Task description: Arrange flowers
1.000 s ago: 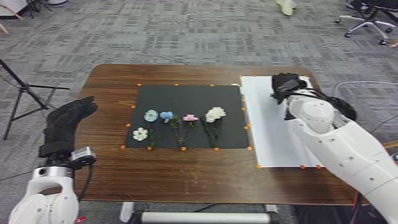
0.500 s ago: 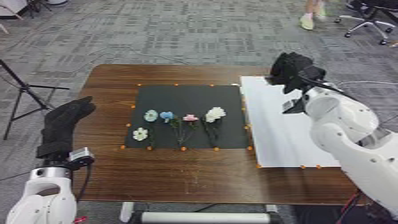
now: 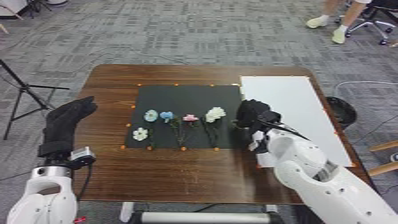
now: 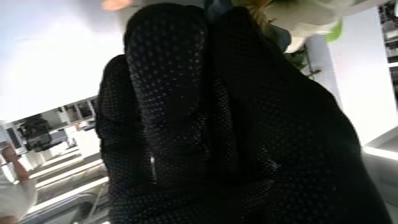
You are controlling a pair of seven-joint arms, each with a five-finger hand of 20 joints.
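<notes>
Fingers of the right hand [image 3: 252,114]: they are straight, close side by side, and not curled around any thing.
Fingers of the left hand [image 3: 65,120]: these are relaxed and almost straight, and they hold nothing.
Right hand: it is over the border where the black mat [image 3: 182,95] and the white sheet [image 3: 280,90] meet, to the right of the large white flower [image 3: 215,114]. In the right wrist view, a white flower head is near its fingertips; if they touch it, I cannot tell.
Left hand: it is at the left side of the desk [image 3: 169,180], well apart from the flowers, and it points to the far side.
Large white flower: it lies on the mat, the rightmost in the row, with its head toward the far side and its stem toward the near side.
Pink flower [image 3: 190,118]: it lies on the mat, just left of the large white flower.
Blue flower [image 3: 166,115]: it lies on the mat, between the pink flower and the pale blue flower.
Pale blue flower [image 3: 150,116]: it lies on the mat, at the left end of the row.
Small white flower [image 3: 140,133]: it lies on the mat, nearer to the robot than the pale blue flower and a little to its left.
White sheet: it is on the right part of the desk, beside the mat.
</notes>
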